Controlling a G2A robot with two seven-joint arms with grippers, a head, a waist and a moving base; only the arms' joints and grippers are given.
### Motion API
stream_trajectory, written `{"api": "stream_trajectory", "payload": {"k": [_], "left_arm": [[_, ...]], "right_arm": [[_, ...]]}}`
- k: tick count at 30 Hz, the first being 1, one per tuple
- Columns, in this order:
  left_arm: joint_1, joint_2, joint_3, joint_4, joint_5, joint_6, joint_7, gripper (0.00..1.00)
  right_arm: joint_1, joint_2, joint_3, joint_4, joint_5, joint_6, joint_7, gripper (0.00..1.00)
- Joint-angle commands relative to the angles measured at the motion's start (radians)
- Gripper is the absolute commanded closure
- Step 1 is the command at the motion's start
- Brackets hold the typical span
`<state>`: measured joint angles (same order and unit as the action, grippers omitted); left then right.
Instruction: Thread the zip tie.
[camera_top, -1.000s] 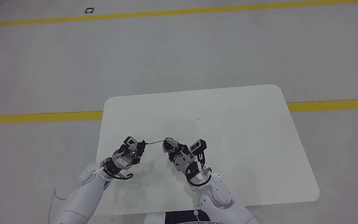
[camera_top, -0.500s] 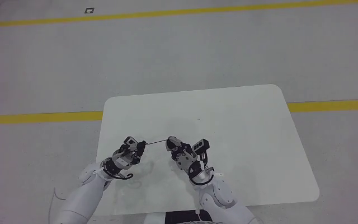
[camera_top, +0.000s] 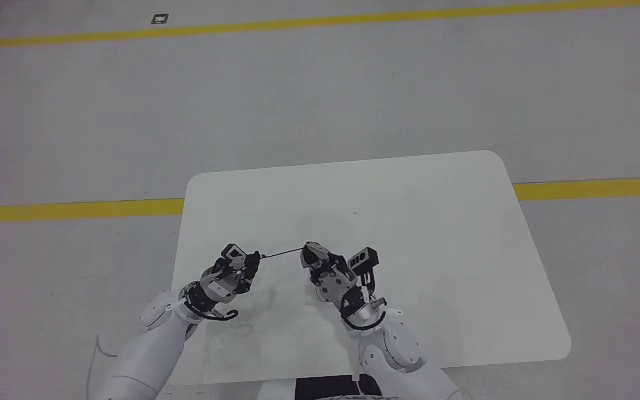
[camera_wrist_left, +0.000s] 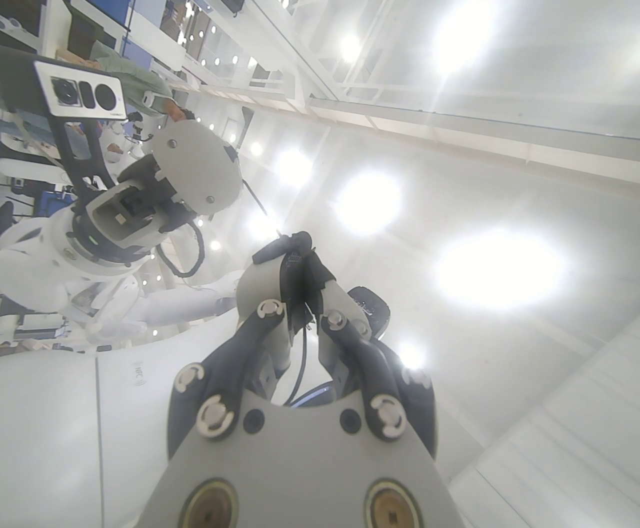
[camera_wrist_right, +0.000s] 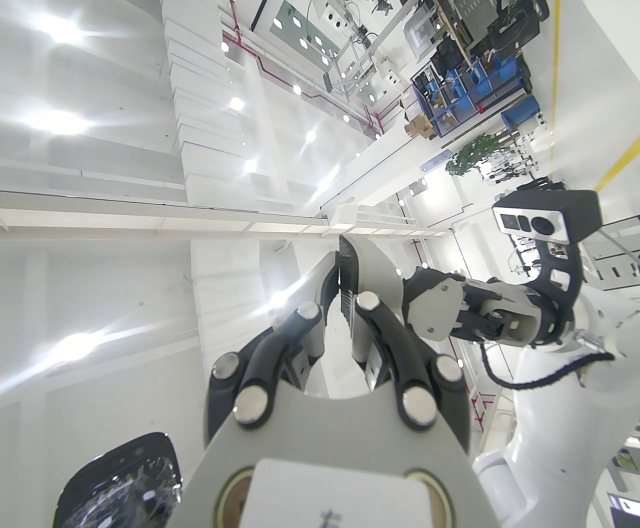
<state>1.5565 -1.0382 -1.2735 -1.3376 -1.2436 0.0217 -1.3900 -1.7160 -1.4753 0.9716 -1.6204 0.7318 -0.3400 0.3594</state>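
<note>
**Threading, late stage.** The zip tie (camera_top: 280, 252) is held stretched between the two pincers, above the near side of the bench (camera_top: 450, 220). One end is clamped in the left pincer (camera_top: 251, 261), whose fingers are closed on it. The strap's other end is pinched in the right pincer (camera_top: 306, 251), its fingers pressed together. A loop of strap is seen below the left fingers, so the tail is judged threaded. Only tightening is judged to remain.

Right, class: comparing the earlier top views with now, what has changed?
The right gripper slid away from the left gripper, to the right, drawing the zip tie straighter between them. The left gripper kept its place; both stay shut on the zip tie.
</note>
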Motion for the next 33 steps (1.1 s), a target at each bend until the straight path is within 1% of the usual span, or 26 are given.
{"api": "stream_trajectory", "payload": {"k": [1,22,23,24,25,26,29,33], "left_arm": [[0.0,0.0,0.0,0.0,0.0,0.0,0.0,1.0],[0.0,0.0,0.0,0.0,0.0,0.0,0.0,1.0],[0.0,0.0,0.0,0.0,0.0,0.0,0.0,1.0],[0.0,0.0,0.0,0.0,0.0,0.0,0.0,1.0],[0.0,0.0,0.0,0.0,0.0,0.0,0.0,1.0],[0.0,0.0,0.0,0.0,0.0,0.0,0.0,1.0],[0.0,0.0,0.0,0.0,0.0,0.0,0.0,1.0],[0.0,0.0,0.0,0.0,0.0,0.0,0.0,1.0]], "right_arm": [[-0.002,-0.001,0.003,-0.002,0.0,0.0,0.002,1.0],[-0.04,-0.002,0.041,-0.026,-0.022,0.0,0.012,1.0],[-0.042,-0.002,0.042,-0.027,-0.024,0.0,0.012,0.91],[-0.044,-0.002,0.043,-0.028,-0.022,0.0,0.012,0.65],[-0.046,-0.001,0.043,-0.029,-0.021,0.0,0.013,0.1],[-0.048,-0.001,0.046,-0.03,-0.021,0.0,0.011,0.0],[-0.052,0.0,0.056,-0.033,-0.036,0.0,0.001,0.0],[-0.069,0.005,0.093,-0.051,-0.068,0.0,-0.018,0.0]]}}
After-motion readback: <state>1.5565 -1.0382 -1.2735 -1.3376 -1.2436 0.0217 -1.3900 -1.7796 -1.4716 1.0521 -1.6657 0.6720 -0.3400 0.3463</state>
